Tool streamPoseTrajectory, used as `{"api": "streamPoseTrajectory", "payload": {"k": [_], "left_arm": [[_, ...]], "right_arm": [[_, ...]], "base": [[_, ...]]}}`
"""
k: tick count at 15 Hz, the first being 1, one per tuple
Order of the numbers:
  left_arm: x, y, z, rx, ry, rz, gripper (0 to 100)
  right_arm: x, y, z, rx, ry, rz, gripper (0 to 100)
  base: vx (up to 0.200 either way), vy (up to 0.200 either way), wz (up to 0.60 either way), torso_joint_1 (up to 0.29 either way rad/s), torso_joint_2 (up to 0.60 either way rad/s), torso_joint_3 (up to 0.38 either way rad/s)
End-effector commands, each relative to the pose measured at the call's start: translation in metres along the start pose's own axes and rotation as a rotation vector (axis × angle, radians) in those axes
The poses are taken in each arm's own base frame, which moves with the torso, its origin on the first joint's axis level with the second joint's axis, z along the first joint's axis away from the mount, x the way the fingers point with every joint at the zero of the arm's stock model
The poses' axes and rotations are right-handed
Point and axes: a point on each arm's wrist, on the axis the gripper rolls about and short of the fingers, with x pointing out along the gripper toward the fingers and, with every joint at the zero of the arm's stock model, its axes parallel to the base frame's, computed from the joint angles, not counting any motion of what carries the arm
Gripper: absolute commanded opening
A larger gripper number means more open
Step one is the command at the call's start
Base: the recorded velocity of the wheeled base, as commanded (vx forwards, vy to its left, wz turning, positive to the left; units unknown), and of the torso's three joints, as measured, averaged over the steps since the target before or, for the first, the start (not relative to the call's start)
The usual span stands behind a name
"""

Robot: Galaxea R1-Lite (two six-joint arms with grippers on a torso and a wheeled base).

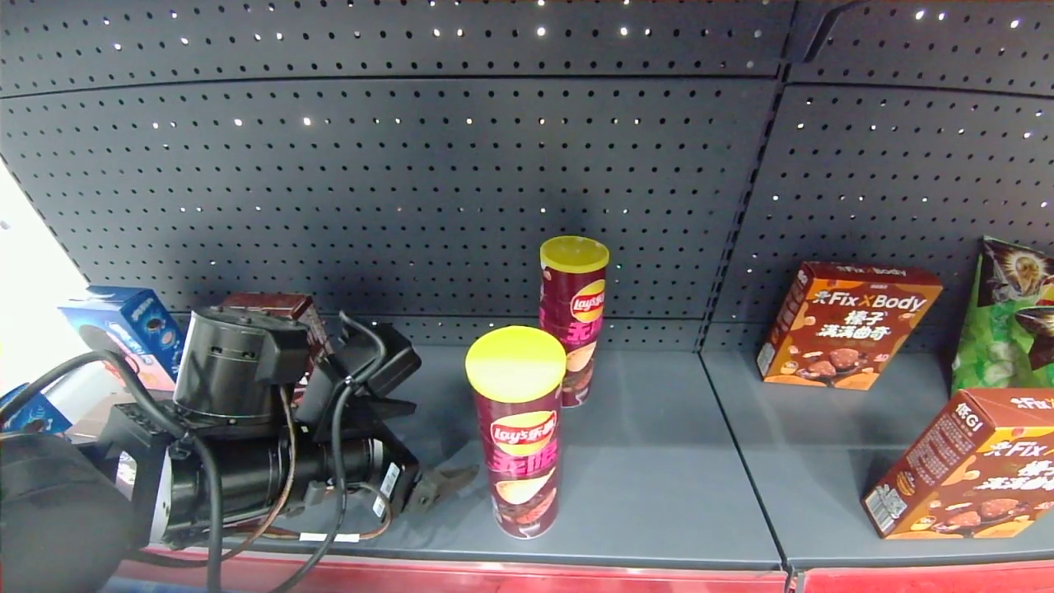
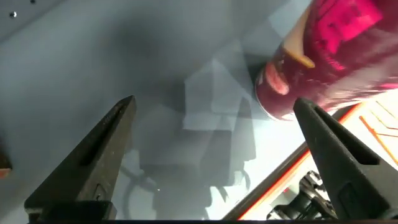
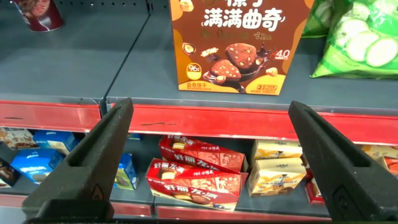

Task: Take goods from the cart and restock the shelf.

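Two maroon chip cans with yellow lids stand upright on the grey shelf (image 1: 659, 486): the front can (image 1: 517, 445) near the shelf's front edge, the rear can (image 1: 574, 321) close to the pegboard back. My left gripper (image 1: 424, 445) lies low over the shelf just left of the front can, open, with nothing between its fingers. The left wrist view has the left gripper (image 2: 214, 102) over bare shelf, with the front can (image 2: 323, 56) just beyond one fingertip. My right gripper (image 3: 210, 104) is open and empty, facing the shelf's red front edge (image 3: 249, 118).
A brown cookie box (image 1: 848, 325) and a green bag (image 1: 1005, 321) stand on the right shelf bay, with a second brown box (image 1: 963, 465) at the front right. A blue box (image 1: 123, 325) sits at the far left. Blue, red and yellow boxes (image 3: 199, 177) stand on the lower shelf.
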Motion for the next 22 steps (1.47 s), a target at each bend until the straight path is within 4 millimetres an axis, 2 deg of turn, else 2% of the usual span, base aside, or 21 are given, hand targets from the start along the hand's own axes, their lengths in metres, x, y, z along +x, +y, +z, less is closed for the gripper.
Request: {"api": "streamPoseTrajectory", "payload": {"k": [1,11,22], "left_arm": [[0.006,0.001,-0.003,-0.010,0.025,0.037,100],[0.021,-0.008,-0.001,-0.040,0.004,0.039,100],[0.029,-0.017,0.005,-0.024,0.000,0.027,100]], "right_arm": [[0.000,0.000,0.000,-0.002,0.001,0.001,100],[0.000,0.000,0.000,-0.002,0.001,0.001,100],[0.000,0.000,0.000,0.000,0.000,0.001,100]], "base": [[0.000,0.000,0.00,0.000,0.00,0.000],[0.000,0.000,0.00,0.000,0.00,0.000],[0.000,0.000,0.00,0.000,0.00,0.000]]}}
